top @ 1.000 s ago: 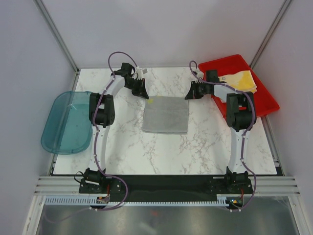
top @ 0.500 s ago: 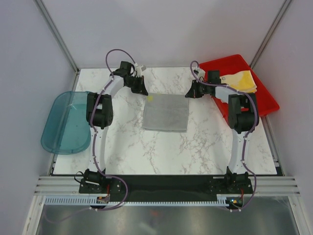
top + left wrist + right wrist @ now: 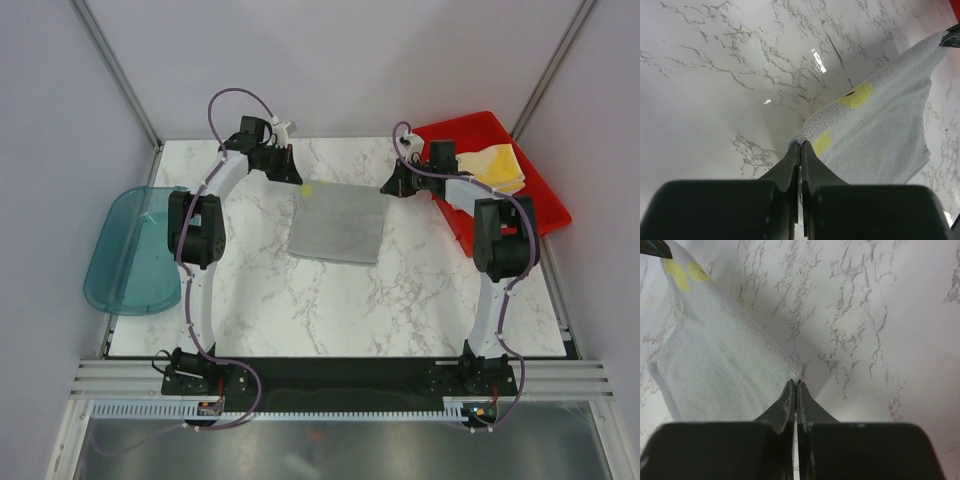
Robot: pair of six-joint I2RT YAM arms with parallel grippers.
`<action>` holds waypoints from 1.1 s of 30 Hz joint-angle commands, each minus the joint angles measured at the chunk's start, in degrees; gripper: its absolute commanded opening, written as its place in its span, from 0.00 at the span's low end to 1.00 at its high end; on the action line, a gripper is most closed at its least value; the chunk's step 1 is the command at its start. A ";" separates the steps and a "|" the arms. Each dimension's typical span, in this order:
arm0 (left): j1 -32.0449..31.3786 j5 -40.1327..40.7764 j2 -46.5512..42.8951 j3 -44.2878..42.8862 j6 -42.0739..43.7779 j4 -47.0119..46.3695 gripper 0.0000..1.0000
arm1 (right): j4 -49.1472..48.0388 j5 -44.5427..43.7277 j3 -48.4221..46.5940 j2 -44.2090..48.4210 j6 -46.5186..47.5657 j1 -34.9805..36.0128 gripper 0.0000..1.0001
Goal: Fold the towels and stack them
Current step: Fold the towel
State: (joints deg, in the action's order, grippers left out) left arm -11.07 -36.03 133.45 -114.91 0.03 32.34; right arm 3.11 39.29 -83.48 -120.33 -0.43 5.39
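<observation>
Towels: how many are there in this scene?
2 clearly. A grey towel lies mid-table, its far corners pinched by the left gripper and right gripper. A yellow towel sits in the red tray; more may be hidden in that heap.

Bright, even light, glare spots on the marble table (image 3: 815, 54), soft shadows, wrist-view fingers (image 3: 790, 165) blurred.
</observation>
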 commanded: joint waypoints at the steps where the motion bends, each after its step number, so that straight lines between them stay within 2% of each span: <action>1: 0.17 -0.27 -3.55 1.36 -0.12 -1.75 0.02 | -4.07 1.32 2.09 4.66 0.43 -0.38 0.00; 9: 0.00 -1.15 -5.65 3.90 -0.12 -2.19 0.02 | -5.14 -2.11 7.36 10.82 0.69 1.55 0.00; 19: -0.35 -0.80 -14.25 16.99 -0.12 -5.88 0.02 | -3.65 -7.64 14.92 18.82 2.71 3.75 0.00; 33: -1.76 2.19 -24.28 33.25 -1.00 -9.31 0.02 | -3.64 -9.06 27.31 28.84 -0.97 7.88 0.00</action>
State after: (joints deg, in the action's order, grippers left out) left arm -12.56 -35.16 113.47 -83.92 0.01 25.65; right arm 0.91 29.78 -57.63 -94.74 0.16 12.80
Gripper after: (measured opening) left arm 0.033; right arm 0.011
